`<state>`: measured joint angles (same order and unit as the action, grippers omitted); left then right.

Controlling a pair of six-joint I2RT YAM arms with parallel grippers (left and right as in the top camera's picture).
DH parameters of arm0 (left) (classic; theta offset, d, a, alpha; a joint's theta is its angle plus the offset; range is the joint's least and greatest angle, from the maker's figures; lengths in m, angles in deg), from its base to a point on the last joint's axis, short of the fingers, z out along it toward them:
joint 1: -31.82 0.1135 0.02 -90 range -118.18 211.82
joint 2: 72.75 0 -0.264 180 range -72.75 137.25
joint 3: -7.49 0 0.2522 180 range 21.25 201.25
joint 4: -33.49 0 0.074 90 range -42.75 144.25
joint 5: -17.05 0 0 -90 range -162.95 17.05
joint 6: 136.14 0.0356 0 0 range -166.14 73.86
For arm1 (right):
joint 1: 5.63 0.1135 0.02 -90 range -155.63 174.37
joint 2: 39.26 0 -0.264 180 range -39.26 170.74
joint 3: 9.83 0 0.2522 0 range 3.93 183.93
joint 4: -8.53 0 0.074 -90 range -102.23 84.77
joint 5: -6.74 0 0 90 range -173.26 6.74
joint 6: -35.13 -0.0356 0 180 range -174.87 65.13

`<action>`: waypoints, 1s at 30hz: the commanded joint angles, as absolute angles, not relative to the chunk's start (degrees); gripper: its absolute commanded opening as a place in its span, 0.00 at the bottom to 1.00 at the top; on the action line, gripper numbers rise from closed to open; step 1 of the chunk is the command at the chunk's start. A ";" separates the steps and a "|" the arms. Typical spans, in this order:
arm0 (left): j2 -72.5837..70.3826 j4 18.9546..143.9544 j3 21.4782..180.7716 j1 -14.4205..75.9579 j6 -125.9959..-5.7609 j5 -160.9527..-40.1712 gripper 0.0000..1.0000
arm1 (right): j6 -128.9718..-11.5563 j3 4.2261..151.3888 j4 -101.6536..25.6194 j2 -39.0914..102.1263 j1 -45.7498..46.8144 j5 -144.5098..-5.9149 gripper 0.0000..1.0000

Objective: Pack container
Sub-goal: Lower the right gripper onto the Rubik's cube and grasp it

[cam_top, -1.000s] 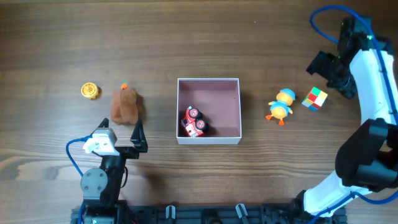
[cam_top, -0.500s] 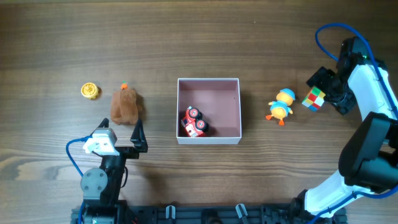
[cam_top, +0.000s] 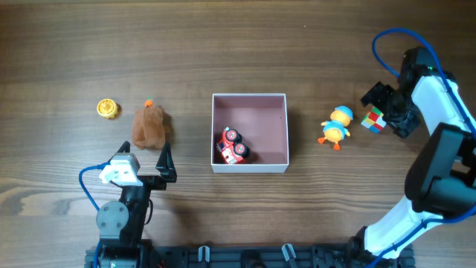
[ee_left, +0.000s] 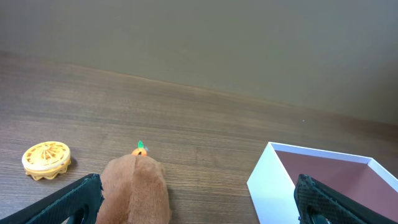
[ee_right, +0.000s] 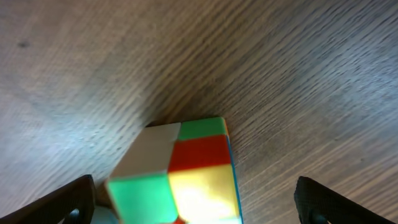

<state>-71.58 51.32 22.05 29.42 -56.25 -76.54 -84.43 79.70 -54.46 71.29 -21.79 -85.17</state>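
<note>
The container [cam_top: 250, 164], a square white-walled box with a dusky pink floor, sits mid-table and holds a red toy car [cam_top: 231, 146]; its near corner shows in the left wrist view [ee_left: 268, 180]. A colourful cube [cam_top: 374, 119] lies at the right; in the right wrist view it [ee_right: 180, 168] lies between my open right gripper's [ee_right: 199, 202] fingers, one finger close to its left side. My right gripper [cam_top: 387, 109] hangs over it. A yellow duck toy [cam_top: 336, 126] lies left of the cube. My left gripper [ee_left: 199, 205] is open and empty, just in front of a brown plush toy [ee_left: 134, 190].
A small yellow round toy [cam_top: 108, 109] lies at the far left, also in the left wrist view [ee_left: 46, 159]. The brown plush [cam_top: 150, 125] lies between it and the container. The right arm's blue cable [cam_top: 387, 37] loops above the cube.
My right gripper has come down and leftward onto the colourful cube, its fingers now on either side of it. The left arm and the toys have not moved.
</note>
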 commanded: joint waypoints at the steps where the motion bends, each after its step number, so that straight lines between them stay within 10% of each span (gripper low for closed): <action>1: -71.82 51.28 21.57 29.82 -55.77 -77.59 1.00 | -84.84 79.22 -54.57 72.73 -21.58 -84.93 1.00; 9: -71.82 51.28 21.57 29.82 -55.77 -77.59 1.00 | -84.08 79.22 -54.27 72.73 -21.58 -84.93 0.88; 16: -71.82 51.28 21.57 29.82 -55.77 -77.59 1.00 | -83.31 79.22 -53.90 72.73 -21.58 -84.93 0.53; 30: -71.82 51.28 21.57 29.80 -55.77 -77.59 1.00 | -78.81 89.97 -66.64 71.50 -19.91 -84.64 0.54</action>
